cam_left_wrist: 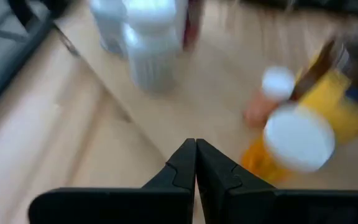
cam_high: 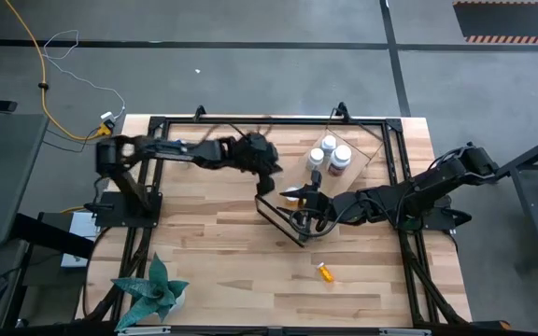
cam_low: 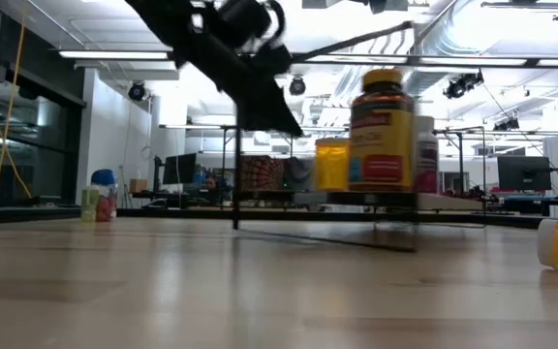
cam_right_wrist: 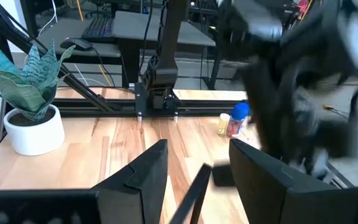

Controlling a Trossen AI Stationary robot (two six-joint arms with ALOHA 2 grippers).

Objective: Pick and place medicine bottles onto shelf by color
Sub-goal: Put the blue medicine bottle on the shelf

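Note:
The shelf (cam_high: 362, 149), a light wooden board in a thin black wire frame (cam_high: 283, 224), stands at the table's middle right. Three white-capped bottles (cam_high: 330, 154) stand on it. An amber bottle with a yellow cap (cam_low: 383, 131) stands on the shelf's near part, and it also shows in the left wrist view (cam_left_wrist: 319, 118). My left gripper (cam_high: 267, 175) is shut and empty, hovering at the shelf's left side (cam_left_wrist: 196, 152). My right gripper (cam_high: 308, 210) is open over the shelf's near corner, with a dark wire (cam_right_wrist: 191, 190) between its fingers. A small orange bottle (cam_high: 325, 272) lies on its side on the table.
A potted plant (cam_high: 152, 289) stands at the near left corner. A blue-capped bottle (cam_right_wrist: 238, 115) and a small one beside it stand by the left arm's base, at the table's left side. Bare tabletop lies between the plant and the shelf.

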